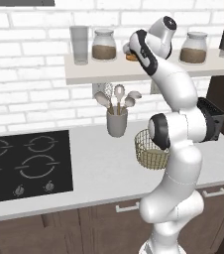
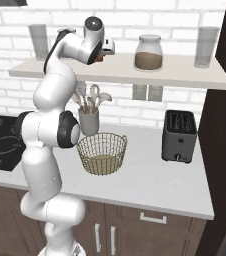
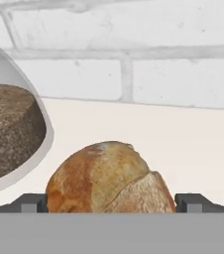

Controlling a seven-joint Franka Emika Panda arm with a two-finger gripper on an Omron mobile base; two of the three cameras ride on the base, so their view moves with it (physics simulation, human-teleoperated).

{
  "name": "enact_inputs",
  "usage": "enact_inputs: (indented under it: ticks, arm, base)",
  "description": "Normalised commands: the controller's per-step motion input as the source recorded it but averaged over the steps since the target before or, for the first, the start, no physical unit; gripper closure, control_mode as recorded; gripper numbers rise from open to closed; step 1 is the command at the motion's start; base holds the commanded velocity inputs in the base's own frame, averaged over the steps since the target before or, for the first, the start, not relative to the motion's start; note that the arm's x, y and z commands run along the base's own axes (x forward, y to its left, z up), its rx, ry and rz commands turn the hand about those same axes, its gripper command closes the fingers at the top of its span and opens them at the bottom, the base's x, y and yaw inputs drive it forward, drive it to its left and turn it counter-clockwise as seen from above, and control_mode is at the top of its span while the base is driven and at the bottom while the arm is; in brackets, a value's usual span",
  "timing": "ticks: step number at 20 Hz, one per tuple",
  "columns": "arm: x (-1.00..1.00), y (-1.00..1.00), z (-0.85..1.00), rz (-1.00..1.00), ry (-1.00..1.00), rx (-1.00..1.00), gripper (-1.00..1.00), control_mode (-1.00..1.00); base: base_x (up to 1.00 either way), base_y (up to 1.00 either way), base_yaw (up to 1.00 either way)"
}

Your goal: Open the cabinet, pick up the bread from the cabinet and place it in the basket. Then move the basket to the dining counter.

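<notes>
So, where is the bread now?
In the hand view the bread lies on the shelf, between the open tool's fingertips, right of a glass jar.

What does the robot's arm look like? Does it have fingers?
The arm is shiny white and made of fat, rounded pieces, like stacked sausages. Black rings and round black caps mark where it bends. No cables show. The gripper has two small dark grey, blocky fingertips.
</notes>
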Motion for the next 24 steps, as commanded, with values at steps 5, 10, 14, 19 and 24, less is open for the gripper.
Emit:
enact_inputs:
  ticks: [5,10,14,19,24]
  arm:
    - [0.31,0.15,-0.43,0.0,0.04,-0.02,1.0,-1.0]
    - [0.08,0.01,-0.38,0.0,0.04,0.0,1.0,-1.0]
    - [-0.33,0.0,-0.23,0.0,0.02,0.0,1.0,-1.0]
    - [-0.92,-0.13,-0.03,0.0,-0.02,0.0,1.0,-1.0]
    - [-1.0,-0.16,0.0,0.0,-0.06,0.01,1.0,-1.0]
  base:
    - [0.0,0.0,0.0]
    - [0.0,0.0,0.0]
    - [0.0,0.0,0.0]
    - [0.0,0.0,0.0]
    - [0.0,0.0,0.0]
